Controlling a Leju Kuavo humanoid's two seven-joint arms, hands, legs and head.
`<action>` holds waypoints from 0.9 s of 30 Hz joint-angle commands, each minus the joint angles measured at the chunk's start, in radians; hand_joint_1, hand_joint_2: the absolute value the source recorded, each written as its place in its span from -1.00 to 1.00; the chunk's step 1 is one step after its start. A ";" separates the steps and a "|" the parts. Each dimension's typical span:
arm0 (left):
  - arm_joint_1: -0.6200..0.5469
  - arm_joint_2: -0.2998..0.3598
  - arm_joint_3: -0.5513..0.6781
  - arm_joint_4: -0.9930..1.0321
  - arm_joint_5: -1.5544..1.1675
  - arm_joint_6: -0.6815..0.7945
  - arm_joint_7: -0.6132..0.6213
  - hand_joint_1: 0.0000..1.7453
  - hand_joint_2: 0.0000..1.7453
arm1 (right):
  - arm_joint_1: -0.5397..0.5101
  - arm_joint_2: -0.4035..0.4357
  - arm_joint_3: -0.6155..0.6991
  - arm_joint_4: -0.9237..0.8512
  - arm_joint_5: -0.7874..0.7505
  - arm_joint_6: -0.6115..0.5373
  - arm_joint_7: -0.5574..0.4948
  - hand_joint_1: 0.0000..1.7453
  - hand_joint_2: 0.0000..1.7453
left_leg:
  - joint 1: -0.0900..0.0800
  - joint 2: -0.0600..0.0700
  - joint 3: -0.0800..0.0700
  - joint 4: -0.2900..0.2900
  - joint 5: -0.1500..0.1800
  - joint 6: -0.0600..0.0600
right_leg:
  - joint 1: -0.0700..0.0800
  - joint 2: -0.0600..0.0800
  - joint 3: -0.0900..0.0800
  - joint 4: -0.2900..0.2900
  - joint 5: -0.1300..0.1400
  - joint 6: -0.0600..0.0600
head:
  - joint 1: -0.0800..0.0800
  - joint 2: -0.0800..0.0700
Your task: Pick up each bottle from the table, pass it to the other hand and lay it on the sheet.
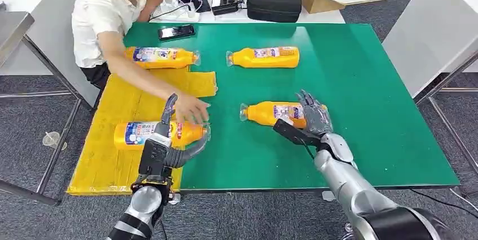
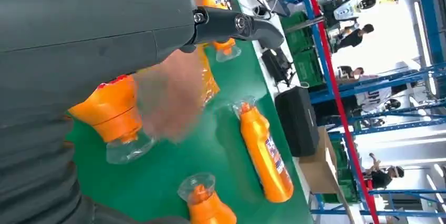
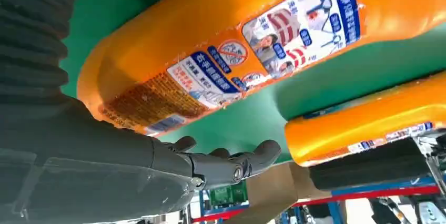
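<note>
Fingers of the left hand (image 1: 164,138) are spread, one raised and the thumb curved under, around the laid bottle (image 1: 152,133) rather than clasping it. That bottle lies on its side on the sheet (image 1: 101,164), so I judge this one delivered and the hand free to let go. A person's hand (image 1: 191,109) rests on its neck end, probably to steady or shift it. The left wrist view adds what the head view hides: the bottle's clear cap, past a blurred palm.

The right hand (image 1: 313,117) is at the base of the middle bottle (image 1: 270,113), which lies on the green table (image 1: 383,116), fingers apart and upright. From above they seem to touch. The right wrist view shows green between thumb (image 3: 231,163) and bottle, so nothing is gripped yet. I read this as the approach for the next pick.

Farther off, a far bottle (image 1: 265,57) waits on the table, well apart. Another, the far-left bottle (image 1: 160,57), lies at the sheet's far edge. I cannot tell whether it rests fully on the sheet.
</note>
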 commanded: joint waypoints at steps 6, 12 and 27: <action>-0.058 0.003 0.002 0.089 0.008 -0.003 0.000 -1.00 1.00 | -0.051 -0.003 0.050 0.127 -0.015 0.120 0.042 -1.00 1.00 | 0.001 0.001 0.003 0.000 -0.001 0.000 | 0.001 0.000 0.003 -0.001 -0.001 -0.003 | 0.000 0.000; -0.079 -0.004 -0.006 0.113 0.016 -0.014 -0.005 -1.00 1.00 | -0.096 -0.025 0.106 0.163 0.033 0.209 0.122 -1.00 1.00 | 0.000 0.000 0.003 0.000 -0.001 0.000 | 0.001 -0.001 0.003 -0.001 -0.001 -0.002 | 0.000 0.000; -0.072 0.002 0.008 0.119 0.023 -0.013 0.001 -1.00 1.00 | -0.155 -0.044 0.187 0.197 0.137 0.372 0.363 1.00 1.00 | 0.001 0.000 0.008 0.000 -0.001 0.000 | 0.002 -0.002 0.009 -0.002 -0.001 -0.004 | 0.000 0.000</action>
